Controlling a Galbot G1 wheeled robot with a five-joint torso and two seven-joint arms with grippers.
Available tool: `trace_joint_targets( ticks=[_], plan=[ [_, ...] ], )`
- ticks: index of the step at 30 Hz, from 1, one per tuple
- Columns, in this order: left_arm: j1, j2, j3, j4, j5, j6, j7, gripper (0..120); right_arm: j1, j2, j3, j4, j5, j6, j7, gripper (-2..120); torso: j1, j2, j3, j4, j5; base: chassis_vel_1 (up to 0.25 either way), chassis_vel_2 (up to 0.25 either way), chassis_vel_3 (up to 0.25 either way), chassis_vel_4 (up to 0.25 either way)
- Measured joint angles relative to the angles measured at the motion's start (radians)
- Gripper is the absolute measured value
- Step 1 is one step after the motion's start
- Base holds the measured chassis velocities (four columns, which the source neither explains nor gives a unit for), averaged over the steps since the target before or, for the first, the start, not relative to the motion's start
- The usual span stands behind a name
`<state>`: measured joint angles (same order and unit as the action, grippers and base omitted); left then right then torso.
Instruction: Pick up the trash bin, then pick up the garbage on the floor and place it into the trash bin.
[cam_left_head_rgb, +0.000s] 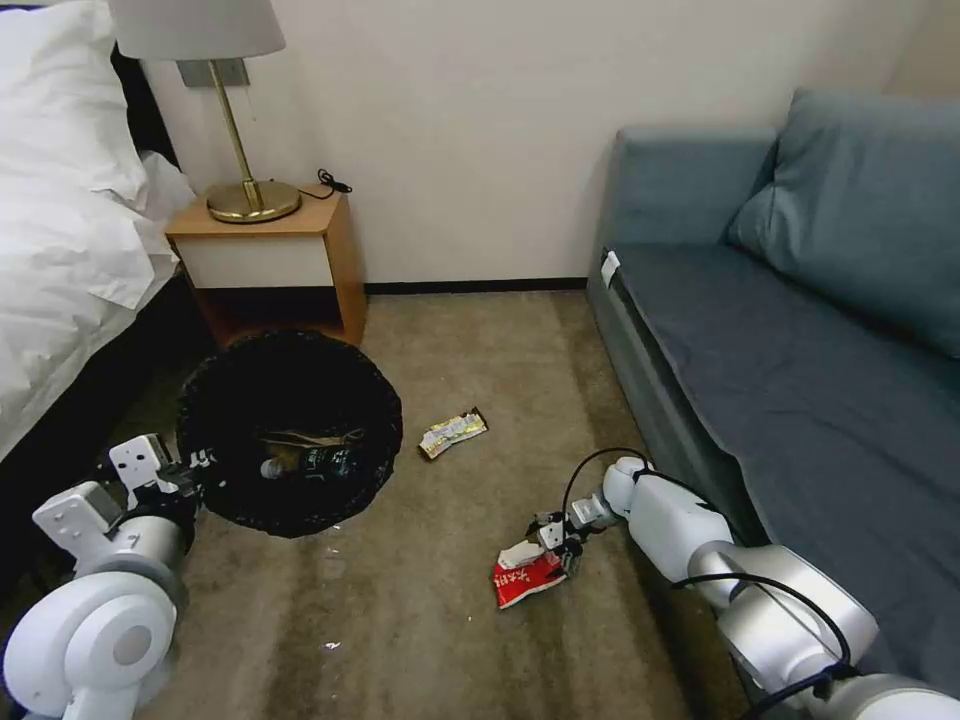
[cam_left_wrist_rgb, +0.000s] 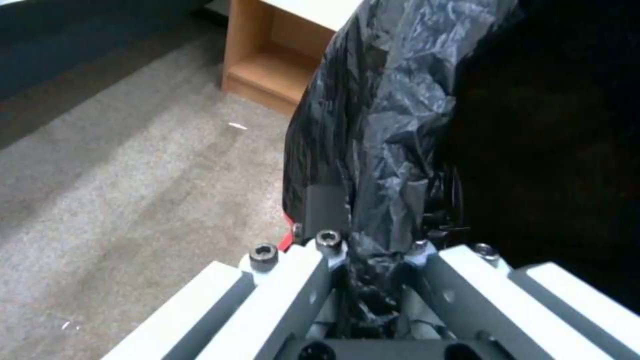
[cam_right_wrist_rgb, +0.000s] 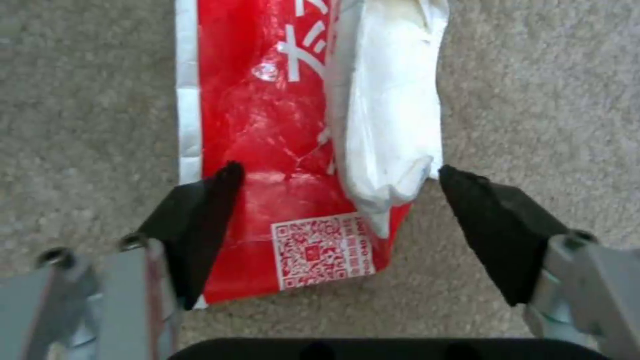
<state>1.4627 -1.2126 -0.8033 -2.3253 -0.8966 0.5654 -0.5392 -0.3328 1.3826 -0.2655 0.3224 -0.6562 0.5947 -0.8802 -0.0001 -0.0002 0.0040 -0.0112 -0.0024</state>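
The right gripper (cam_left_head_rgb: 556, 541) hung low over the red wrapper (cam_left_head_rgb: 527, 578) on the carpet (cam_left_head_rgb: 420, 620), its fingers spread wide with one black fingertip (cam_right_wrist_rgb: 200, 220) over the wrapper's red edge and the other just off its white folded flap. In the right wrist view the red wrapper (cam_right_wrist_rgb: 280, 165) ran lengthwise away from the gripper, so its long axis lay across the line between the fingertips, and they straddled its narrow width near the end carrying the QR code; closing there looked likely to pinch it across the short way. White characters were printed on the red face, too partial to read. The left gripper (cam_left_head_rgb: 195, 470) was clamped on the black liner at the rim of the trash bin (cam_left_head_rgb: 290, 430), holding it near the nightstand (cam_left_head_rgb: 270, 255) with the tan paper bag (cam_left_head_rgb: 310, 440) and the bottle (cam_left_head_rgb: 305, 462) already inside. The yellowish-silver wrapper (cam_left_head_rgb: 452, 433) lay on the carpet between bin and red wrapper, apart from both, its printing illegible, and the right arm was the one free to reach it
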Motion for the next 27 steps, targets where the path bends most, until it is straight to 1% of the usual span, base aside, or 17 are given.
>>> trace_joint_targets(
  ticks=[1, 3, 5, 7, 8, 10, 11, 13, 14, 16, 17, 18, 21, 22, 25, 26, 27],
  plan=[
    [0.0, 0.0, 0.0, 0.0, 0.0, 0.0, 0.0, 0, 0.0, 0.0, 0.0, 0.0, 0.0, 0.0, 0.0, 77, 0.0, 0.0, 0.0, 0.0, 0.0, 0.0, 0.0, 0.0, 0.0],
    [0.002, 0.0, 0.0, -0.001, 0.0, 0.0, 0.0, 0, -0.008, -0.002, 0.001, 0.001, 0.001, 0.001, 0.01, 70, 0.0, 0.001, 0.0, -0.0002, -0.0003, 0.0, 0.0, 0.0, 0.0],
    [0.003, 0.0, 0.0, -0.002, 0.001, 0.0, 0.0, 0, -0.013, -0.003, 0.003, 0.002, 0.003, 0.002, 0.017, 67, 0.0, 0.001, 0.0, -0.0003, -0.0004, 0.0, 0.0, 0.0, 0.0],
    [0.003, 0.0, 0.001, -0.004, 0.001, 0.0, 0.0, 0, -0.018, -0.007, 0.004, 0.007, 0.007, 0.002, 0.023, 61, 0.0, 0.001, 0.0, -0.0003, 0.0002, 0.0, 0.0, 0.0, 0.0],
    [0.003, 0.0, 0.001, -0.004, 0.001, 0.0, 0.0, 0, -0.018, -0.007, 0.004, 0.007, 0.007, 0.002, 0.023, 61, 0.0, 0.001, 0.0, -0.0003, 0.0002, 0.0, 0.0, 0.0, 0.0],
    [0.004, -0.001, 0.002, -0.005, 0.002, -0.001, 0.0, 0, -0.017, -0.01, 0.007, 0.008, 0.015, 0.003, 0.025, 54, 0.0, 0.001, 0.0, -0.0001, 0.0012, 0.0, 0.0, 0.0, 0.0],
    [0.004, -0.001, 0.002, -0.005, 0.002, -0.001, 0.0, 0, -0.017, -0.01, 0.007, 0.008, 0.015, 0.003, 0.025, 54, 0.0, 0.001, 0.0, -0.0001, 0.0012, 0.0, 0.0, 0.0, 0.0],
    [0.004, -0.001, 0.006, -0.005, 0.004, -0.001, 0.001, 0, -0.013, -0.014, 0.009, 0.014, 0.037, 0.002, 0.025, 48, 0.0, 0.0, 0.001, 0.0016, 0.0029, 0.0, 0.0, 0.0, 0.0],
    [0.004, -0.001, 0.006, -0.005, 0.004, -0.001, 0.001, 0, -0.013, -0.014, 0.009, 0.014, 0.037, 0.002, 0.025, 48, 0.0, 0.0, 0.001, 0.0016, 0.0029, 0.0, 0.0, 0.0, 0.0],
    [0.002, -0.001, 0.008, -0.006, 0.005, -0.001, 0.002, 0, -0.011, -0.02, 0.007, 0.032, 0.061, -0.003, 0.027, 38, 0.0, -0.001, 0.001, 0.0024, 0.004, 0.0, 0.0, 0.0, 0.0],
    [0.001, 0.0, 0.008, -0.006, 0.005, -0.001, 0.002, 0, -0.009, -0.024, 0.006, 0.041, 0.076, -0.003, 0.025, 33, 0.0, -0.001, 0.001, 0.0026, 0.0039, 0.0, 0.0, 0.0, 0.0],
    [0.001, 0.0, 0.008, -0.006, 0.005, -0.001, 0.002, 0, -0.009, -0.024, 0.006, 0.041, 0.076, -0.003, 0.025, 33, 0.0, -0.001, 0.001, 0.0026, 0.0039, 0.0, 0.0, 0.0, 0.0],
    [0.0, 0.001, 0.009, -0.006, 0.005, -0.001, 0.002, 0, 0.004, -0.032, 0.005, 0.059, 0.108, -0.004, 0.016, 22, 0.0, -0.001, 0.001, 0.0017, 0.0025, 0.0, 0.0, 0.0, 0.0],
    [0.0, 0.001, 0.009, -0.006, 0.005, -0.001, 0.002, 0, 0.004, -0.032, 0.005, 0.059, 0.108, -0.004, 0.016, 22, 0.0, -0.001, 0.001, 0.0017, 0.0025, 0.0, 0.0, 0.0, 0.0],
    [-0.001, 0.002, 0.009, -0.009, 0.005, -0.001, 0.002, 0, 0.017, -0.038, 0.011, 0.064, 0.122, -0.004, 0.013, 4, 0.0, -0.001, 0.001, 0.0012, 0.0018, 0.0, 0.0, 0.0, 0.0],
    [-0.001, 0.002, 0.009, -0.009, 0.005, -0.001, 0.002, 0, 0.017, -0.038, 0.011, 0.064, 0.122, -0.004, 0.013, 4, 0.0, -0.001, 0.001, 0.0012, 0.0018, 0.0, 0.0, 0.0, 0.0],
    [-0.001, 0.003, 0.009, -0.009, 0.005, -0.001, 0.002, 0, 0.018, -0.04, 0.015, 0.063, 0.124, -0.004, 0.014, 1, 0.0, -0.001, 0.001, 0.0012, 0.0014, 0.0, 0.0, 0.0, 0.0]
  ],
)
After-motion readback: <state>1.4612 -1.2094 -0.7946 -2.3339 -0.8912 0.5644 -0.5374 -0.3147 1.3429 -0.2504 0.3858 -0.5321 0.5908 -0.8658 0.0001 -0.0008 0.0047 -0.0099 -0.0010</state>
